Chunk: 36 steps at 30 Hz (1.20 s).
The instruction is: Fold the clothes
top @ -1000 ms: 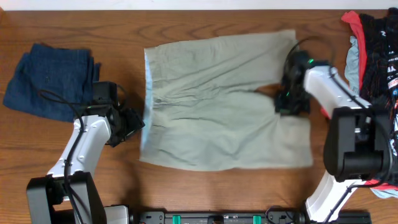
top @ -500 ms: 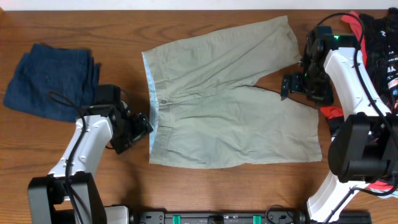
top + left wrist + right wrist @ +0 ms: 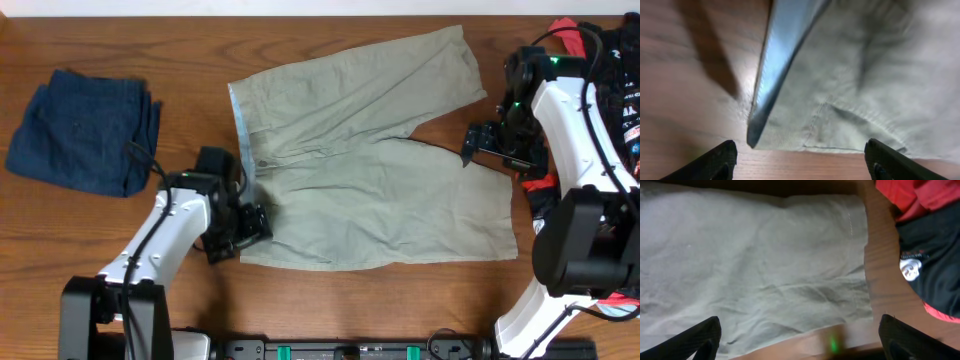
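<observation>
The khaki shorts (image 3: 370, 180) lie spread flat in the middle of the bench (image 3: 330, 300). The waistband is on the robot's left, with its pale blue lining (image 3: 236, 110) showing along the edge, and the two legs run right and part at a notch. There is no fold in them yet, so I judge this to be the start of the first fold — the arms are taking up their holds.

The left gripper (image 3: 246, 222) sits at the near waistband corner. Its wrist view shows the jaws spread and empty, with that corner (image 3: 754, 137) lying on the wood just ahead of the fingertips. The right gripper (image 3: 478, 140) hovers just beside the notch, over the upper corner of the near leg's hem. Its jaws also stand wide apart with nothing in them, and there is cloth below.

As I read it, each gripper next needs to come down and pinch both layers at an edge. They would then carry one half over the other, leg onto leg, keeping the cloth taut between the two holds.

For room, bare wood separates the waistband from the dark blue denim garment (image 3: 80, 130), which lies well apart on the left. A strip of bare bench runs along the near side. The far leg's hem reaches close to the far edge, so there is little slack there. On the right, the near hem lies near a red garment (image 3: 900, 200) and a black garment (image 3: 930, 280) — a dragged hem could catch them.
</observation>
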Available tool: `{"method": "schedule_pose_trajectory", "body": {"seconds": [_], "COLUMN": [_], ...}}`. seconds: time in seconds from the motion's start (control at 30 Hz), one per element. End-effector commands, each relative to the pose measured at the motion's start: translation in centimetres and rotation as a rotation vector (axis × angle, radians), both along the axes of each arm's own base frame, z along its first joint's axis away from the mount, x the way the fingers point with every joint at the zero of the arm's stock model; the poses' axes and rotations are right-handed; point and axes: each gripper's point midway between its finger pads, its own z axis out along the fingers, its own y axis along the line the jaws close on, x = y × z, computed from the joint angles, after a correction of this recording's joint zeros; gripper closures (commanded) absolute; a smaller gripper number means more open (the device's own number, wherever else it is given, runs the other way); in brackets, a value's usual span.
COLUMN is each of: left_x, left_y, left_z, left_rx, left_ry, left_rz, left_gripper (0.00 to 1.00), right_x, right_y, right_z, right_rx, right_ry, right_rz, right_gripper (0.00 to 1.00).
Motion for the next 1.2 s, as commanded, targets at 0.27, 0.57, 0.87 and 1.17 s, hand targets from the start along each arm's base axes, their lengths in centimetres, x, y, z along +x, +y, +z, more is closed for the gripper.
{"method": "schedule_pose_trajectory", "body": {"seconds": [0.27, 0.57, 0.87, 1.17], "left_x": [-1.4, 2.4, 1.1, 0.7], "left_y": [0.0, 0.3, 1.3, 1.6], "left_z": [-2.4, -1.5, -1.3, -1.3], "left_rx": [-0.002, -0.018, -0.008, -0.006], "left_ry": [0.011, -0.113, -0.040, -0.020], "left_rz": [0.010, 0.050, 0.097, 0.107], "left_gripper": [0.94, 0.94, 0.94, 0.94], "right_x": [-1.5, -2.0, -4.4, -9.4], "right_y": [-1.1, -0.6, -0.1, 1.0], "right_z": [1.6, 1.7, 0.9, -0.8], "right_rx": [-0.084, -0.067, -0.041, -0.011], "right_ry": [0.028, 0.048, 0.092, 0.105], "right_rz": [-0.097, -0.121, -0.135, -0.239], "right_gripper": [0.01, 0.01, 0.01, 0.01]}}
